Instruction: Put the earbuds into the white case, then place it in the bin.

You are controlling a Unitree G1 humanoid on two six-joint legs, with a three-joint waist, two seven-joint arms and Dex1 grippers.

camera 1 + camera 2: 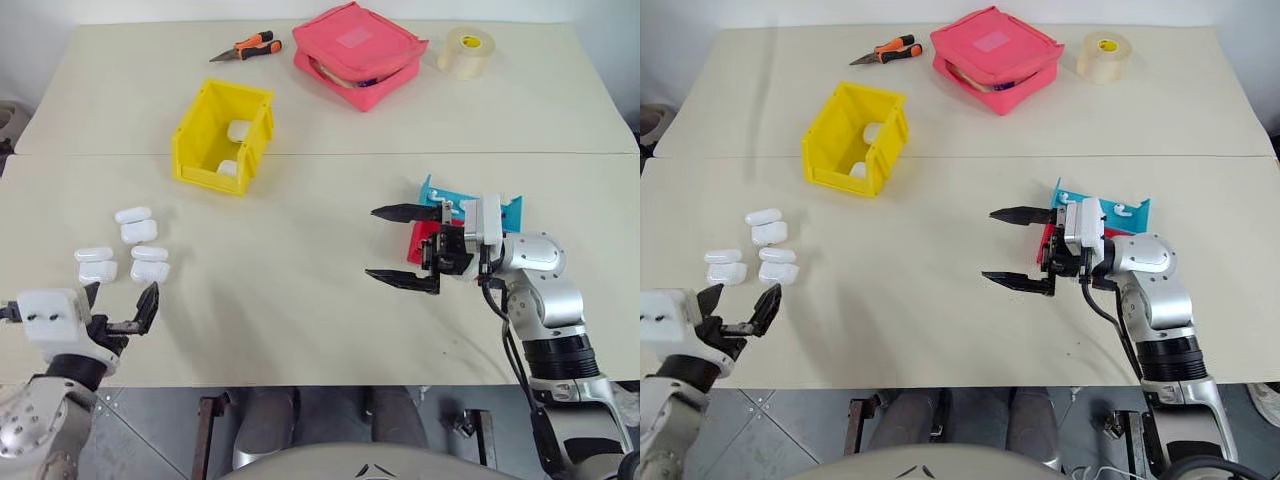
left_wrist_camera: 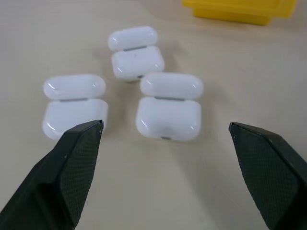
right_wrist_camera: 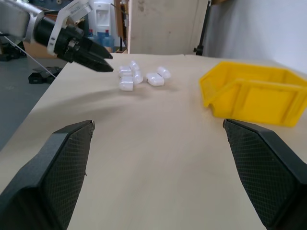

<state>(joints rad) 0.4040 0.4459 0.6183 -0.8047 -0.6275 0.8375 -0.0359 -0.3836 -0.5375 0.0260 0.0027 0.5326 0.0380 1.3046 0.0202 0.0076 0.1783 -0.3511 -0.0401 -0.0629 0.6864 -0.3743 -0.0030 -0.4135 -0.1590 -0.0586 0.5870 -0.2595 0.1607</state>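
Bench (image 1: 320,120): pale beige, a seam running across it. Orange-handled pliers (image 1: 246,47) at 11 o'clock, far edge. Pink zip pouch (image 1: 358,54) at 12 o'clock, lying flat, just right of the pliers. Roll of pale tape (image 1: 466,52) at 1 o'clock, beside the pouch. Blue tray (image 1: 441,193) and red tray (image 1: 424,240) at 3 o'clock, touching, partly hidden.

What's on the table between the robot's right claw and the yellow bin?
Nothing: from the right gripper to the yellow bin the head views show bare table.
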